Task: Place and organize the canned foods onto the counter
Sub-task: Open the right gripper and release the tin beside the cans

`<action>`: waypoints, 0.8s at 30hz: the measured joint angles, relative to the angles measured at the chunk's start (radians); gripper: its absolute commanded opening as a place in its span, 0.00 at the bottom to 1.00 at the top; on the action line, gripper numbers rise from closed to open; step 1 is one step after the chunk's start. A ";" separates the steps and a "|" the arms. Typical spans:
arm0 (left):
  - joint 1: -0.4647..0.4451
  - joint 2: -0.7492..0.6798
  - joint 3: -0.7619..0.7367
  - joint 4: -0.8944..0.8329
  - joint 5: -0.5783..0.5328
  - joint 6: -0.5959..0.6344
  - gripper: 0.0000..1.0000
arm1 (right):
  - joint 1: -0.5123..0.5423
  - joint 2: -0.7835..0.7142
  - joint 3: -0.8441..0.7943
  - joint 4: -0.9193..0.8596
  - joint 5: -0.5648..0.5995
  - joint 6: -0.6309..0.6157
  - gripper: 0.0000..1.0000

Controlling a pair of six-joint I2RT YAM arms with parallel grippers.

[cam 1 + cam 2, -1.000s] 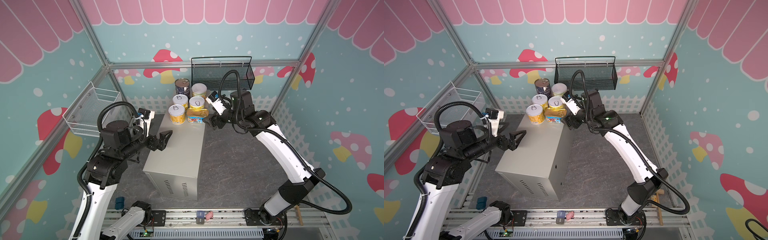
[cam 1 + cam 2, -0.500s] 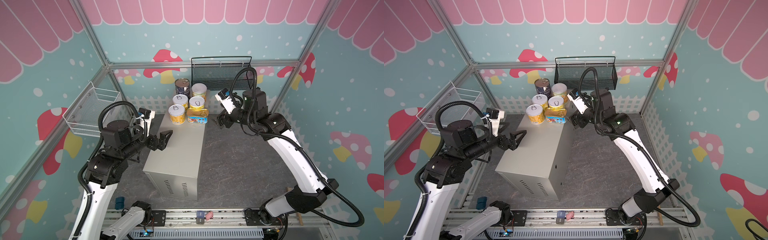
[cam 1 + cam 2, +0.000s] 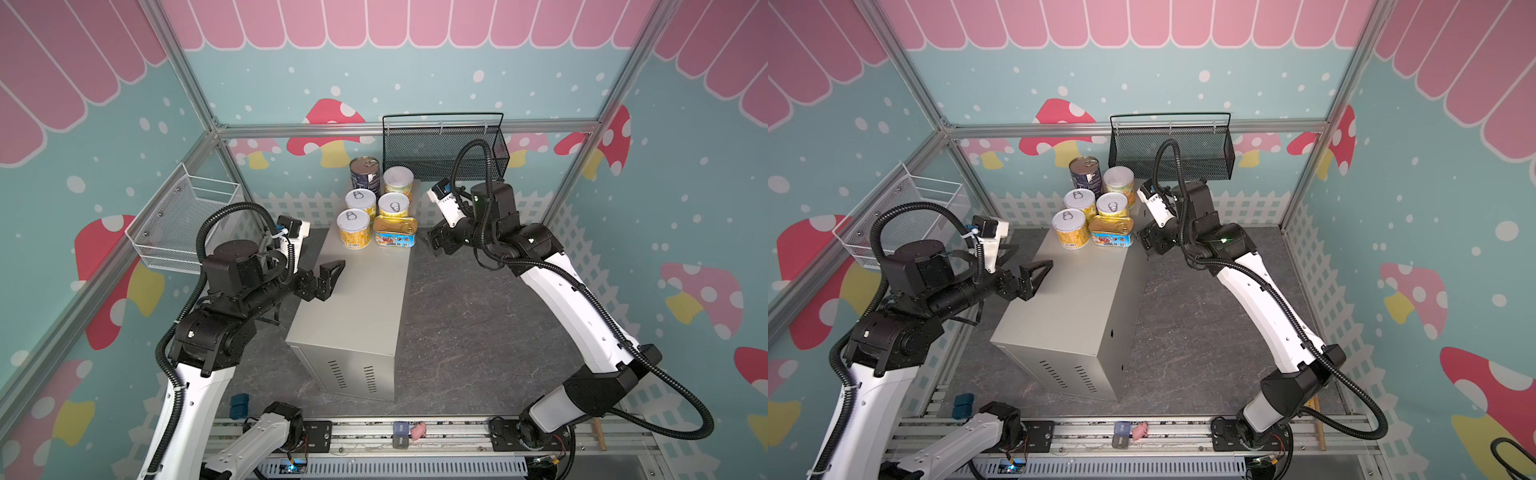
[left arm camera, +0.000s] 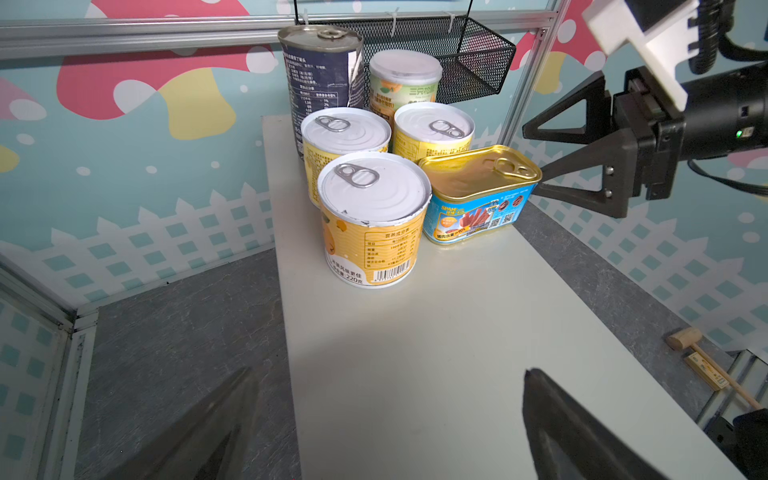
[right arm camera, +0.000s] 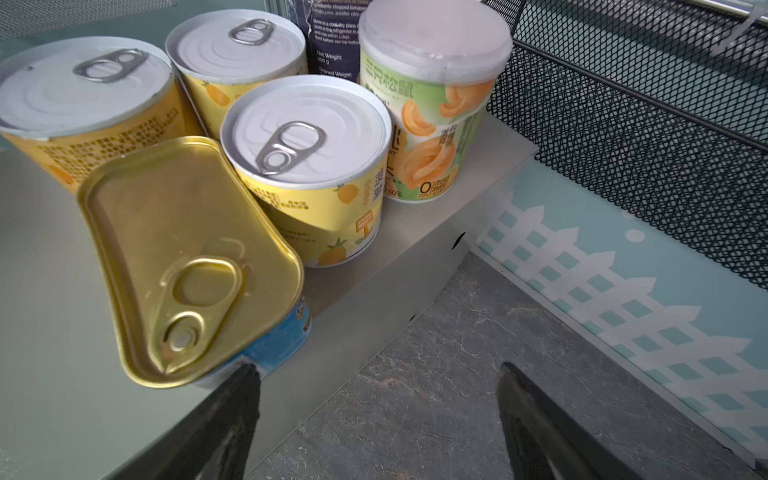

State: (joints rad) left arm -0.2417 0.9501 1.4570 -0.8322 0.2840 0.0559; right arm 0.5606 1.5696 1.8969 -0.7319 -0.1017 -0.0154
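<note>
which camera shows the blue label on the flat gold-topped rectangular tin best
The left wrist view: the flat gold-topped rectangular tin faces it, blue label side in plain sight. The right wrist view gives mostly the tin's lid; both top views show the tin small.

I logged: pull-tab cans (image 4: 372,216) were yellow-labelled, white-topped | tall can (image 4: 320,70) was navy | luncheon-meat tin (image 4: 478,187) gold-topped, blue-sided | counter (image 4: 436,332) beige-grey | my left gripper (image 4: 388,374), right gripper (image 5: 377,368) were black
</note>
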 measured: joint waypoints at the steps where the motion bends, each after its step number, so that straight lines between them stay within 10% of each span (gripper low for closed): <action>1: 0.000 0.000 0.000 0.000 0.000 0.000 0.99 | 0.000 0.000 -0.002 0.000 0.000 0.002 0.90; 10: 0.000 0.000 0.000 0.000 0.000 0.000 0.99 | -0.005 -0.003 -0.005 -0.006 0.002 -0.027 0.92; 24: 0.005 -0.001 -0.006 0.004 0.000 0.000 0.99 | -0.026 -0.033 0.024 -0.032 -0.318 -0.244 0.97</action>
State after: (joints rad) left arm -0.2371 0.9489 1.4513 -0.8280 0.2840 0.0559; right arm 0.5343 1.5368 1.9213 -0.7639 -0.4194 -0.2592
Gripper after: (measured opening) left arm 0.994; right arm 0.965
